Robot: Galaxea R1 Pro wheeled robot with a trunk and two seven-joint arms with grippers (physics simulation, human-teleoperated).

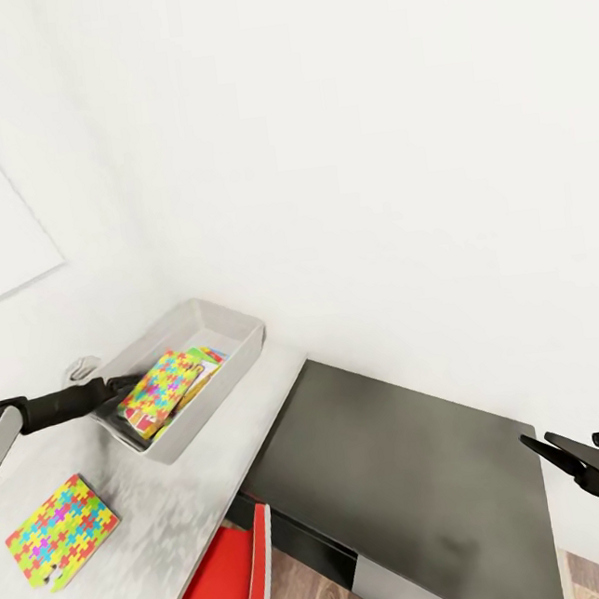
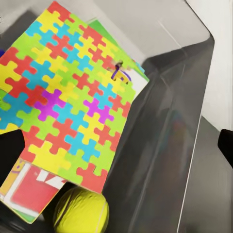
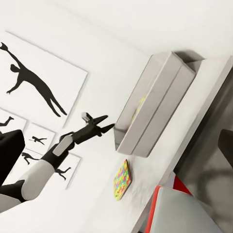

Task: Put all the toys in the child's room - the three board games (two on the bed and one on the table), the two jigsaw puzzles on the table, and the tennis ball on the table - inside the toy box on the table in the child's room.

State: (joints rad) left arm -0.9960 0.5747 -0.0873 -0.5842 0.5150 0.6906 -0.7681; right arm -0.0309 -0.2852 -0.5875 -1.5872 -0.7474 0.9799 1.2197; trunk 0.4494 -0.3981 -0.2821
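toy box (image 1: 238,330) reached by the left pincer (image 1: 121,385) at its rim.
one jigsaw puzzle (image 1: 162,384) is seen lying tilted inside on a board game (image 2: 29,187), with the tennis ball (image 2: 81,210) beside it; a second puzzle (image 1: 61,530) is left on the table (image 1: 166,513). left pincer's spread cannot be told; right pincer (image 1: 550,447) is held wide open, empty, over the dark section.

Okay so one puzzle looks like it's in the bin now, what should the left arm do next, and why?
Probably lift the left gripper clear of the toy box and swing it toward the second jigsaw puzzle, which lies flat on the pale table outside the box. One puzzle already rests inside, over a board game and beside the tennis ball.
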